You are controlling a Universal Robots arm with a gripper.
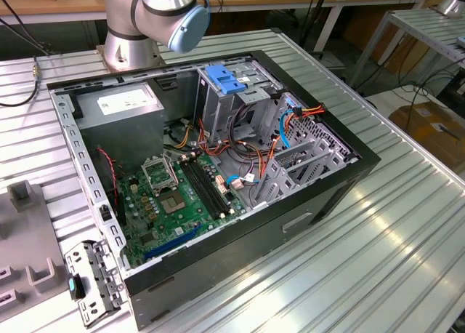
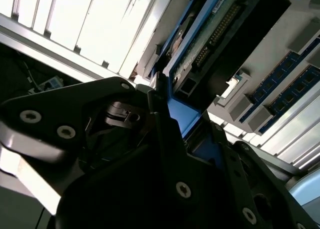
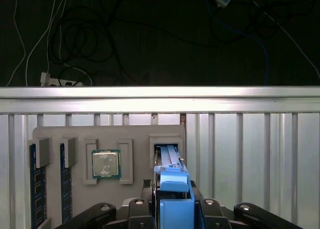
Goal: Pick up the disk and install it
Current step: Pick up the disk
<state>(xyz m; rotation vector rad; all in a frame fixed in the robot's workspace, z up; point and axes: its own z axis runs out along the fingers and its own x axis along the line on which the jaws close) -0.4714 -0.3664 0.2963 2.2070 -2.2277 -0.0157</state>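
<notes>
The disk (image 3: 172, 181) stands on edge, its bright blue carrier frame toward the camera, with its far end at a slot of the grey holder tray (image 3: 135, 134). My gripper (image 3: 173, 206) has a black finger pressed on each side of the blue frame, shut on the disk. In the second wrist view the disk (image 2: 200, 44) shows its green circuit board and dark body, and the gripper (image 2: 182, 121) clamps its blue edge. The open computer case (image 1: 320, 195) lies on the table, with a tall metal drive cage (image 1: 232, 107) inside.
The holder tray also carries a processor chip (image 3: 105, 164) and memory sticks (image 3: 34, 189). A light-blue latch (image 1: 224, 78) tops the cage. Orange and blue cables (image 1: 290, 122) run beside it, near the green motherboard (image 1: 182, 202). The arm's base (image 1: 127, 42) stands behind the case.
</notes>
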